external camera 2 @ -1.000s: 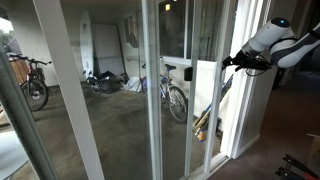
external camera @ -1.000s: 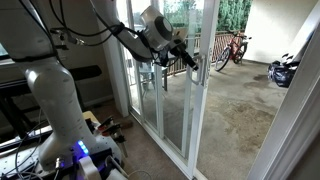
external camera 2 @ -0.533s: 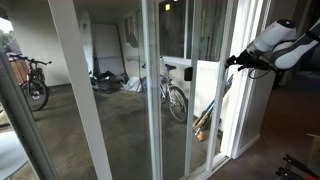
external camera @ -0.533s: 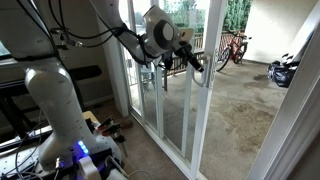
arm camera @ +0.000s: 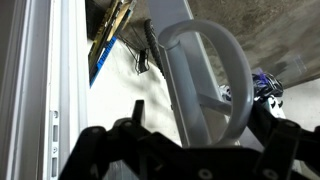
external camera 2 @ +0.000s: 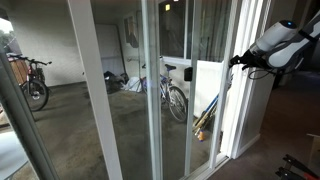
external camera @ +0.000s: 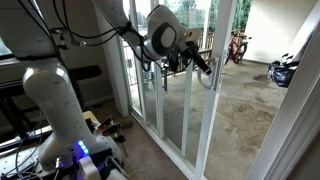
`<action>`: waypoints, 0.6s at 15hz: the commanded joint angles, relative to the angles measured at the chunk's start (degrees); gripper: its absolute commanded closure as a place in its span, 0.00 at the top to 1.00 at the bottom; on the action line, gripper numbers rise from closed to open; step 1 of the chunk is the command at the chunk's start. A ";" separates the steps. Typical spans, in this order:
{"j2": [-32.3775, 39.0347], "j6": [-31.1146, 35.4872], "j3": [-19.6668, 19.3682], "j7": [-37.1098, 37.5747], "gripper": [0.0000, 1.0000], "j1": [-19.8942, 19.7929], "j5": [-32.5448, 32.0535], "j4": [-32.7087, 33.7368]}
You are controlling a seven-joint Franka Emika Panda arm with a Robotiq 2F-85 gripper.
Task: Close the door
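Beyond the door [external camera: 213, 110], a grey concrete floor [external camera: 245, 125] is carrying a bicycle [external camera: 236, 47] far behind it. A dark bundle [external camera: 283, 70], too small to identify, is lying further out from the door. On the near side of the door, a stand on the brownish indoor floor [external camera: 150, 160] is bearing the robot's white base [external camera: 60, 105] and loose cables [external camera: 105, 128]. In an exterior view, a second bicycle [external camera 2: 172, 95] is standing on the concrete behind the door, and a low pile [external camera 2: 125, 82] is lying further back.
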 commanded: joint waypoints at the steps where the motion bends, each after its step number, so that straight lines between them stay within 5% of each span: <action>1: 0.01 -3.31 -4.76 -7.17 1.00 -0.92 0.84 -3.43; 9: 2.33 -2.74 -8.32 -8.62 1.00 0.03 0.02 -1.31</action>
